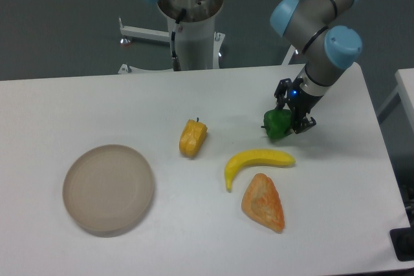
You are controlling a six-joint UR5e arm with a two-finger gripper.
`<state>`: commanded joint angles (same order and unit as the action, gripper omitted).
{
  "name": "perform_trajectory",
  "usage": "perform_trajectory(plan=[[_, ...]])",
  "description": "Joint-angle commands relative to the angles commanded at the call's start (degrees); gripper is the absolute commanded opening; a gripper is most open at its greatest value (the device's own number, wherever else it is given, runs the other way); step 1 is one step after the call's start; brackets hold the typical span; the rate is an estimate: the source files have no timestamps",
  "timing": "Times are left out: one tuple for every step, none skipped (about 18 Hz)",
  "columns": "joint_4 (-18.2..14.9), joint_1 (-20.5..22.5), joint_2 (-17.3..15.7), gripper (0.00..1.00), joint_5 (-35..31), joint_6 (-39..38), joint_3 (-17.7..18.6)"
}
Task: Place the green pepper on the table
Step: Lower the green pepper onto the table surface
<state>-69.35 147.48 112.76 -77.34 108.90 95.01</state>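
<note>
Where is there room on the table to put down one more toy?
Bare table lies behind the plate, and along the front edge between plate and pastry. It is crowded where the gripper holds the green pepper near the banana and yellow pepper.

Soft, even overhead light falls on the white table [97, 105], leaving only faint short shadows beside the plate [108, 189] and banana [257, 161], with mild overall softness, no harsh glare and a dim backdrop.
</note>
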Motion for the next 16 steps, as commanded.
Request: perform_trajectory(plan=[[0.0,0.0,0.0,0.41,0.0,-0.26,0.0],[0.0,-0.09,0.0,0.41,0.0,-0.53,0.09],[0.0,-0.09,0.0,0.41,0.0,-0.62,0.09],[0.0,-0.17,0.09,0.41,0.0,-0.71,0.0],[0.0,-0.26,0.09,0.41,0.0,-1.32,0.0],[0.0,-0.52,0.0,0.41,0.0,-2.02,0.0],[0.0,-0.61,0.09,0.41,0.0,-2.46,0.0],[0.09,-0.62,0.09,0.41,-0.09,-2.64,0.09],[0.09,-0.7,0.17,0.41,-0.09,-2.64,0.09],[0.09,-0.88,0.18,0.41,-0.09,-2.9,0.09],[0.09,-1.23,0.26,0.41,-0.17,-3.6,0.09],[0.09,-1.32,0.26,0.41,-0.17,-3.96,0.09],[0.09,-1.32,0.26,0.41,-0.17,-4.05,0.09],[0.09,-1.32,0.35,0.41,-0.17,-4.13,0.09],[0.09,-1.32,0.35,0.41,-0.17,-4.22,0.09],[0.09,-1.41,0.35,0.41,-0.17,-4.22,0.09]])
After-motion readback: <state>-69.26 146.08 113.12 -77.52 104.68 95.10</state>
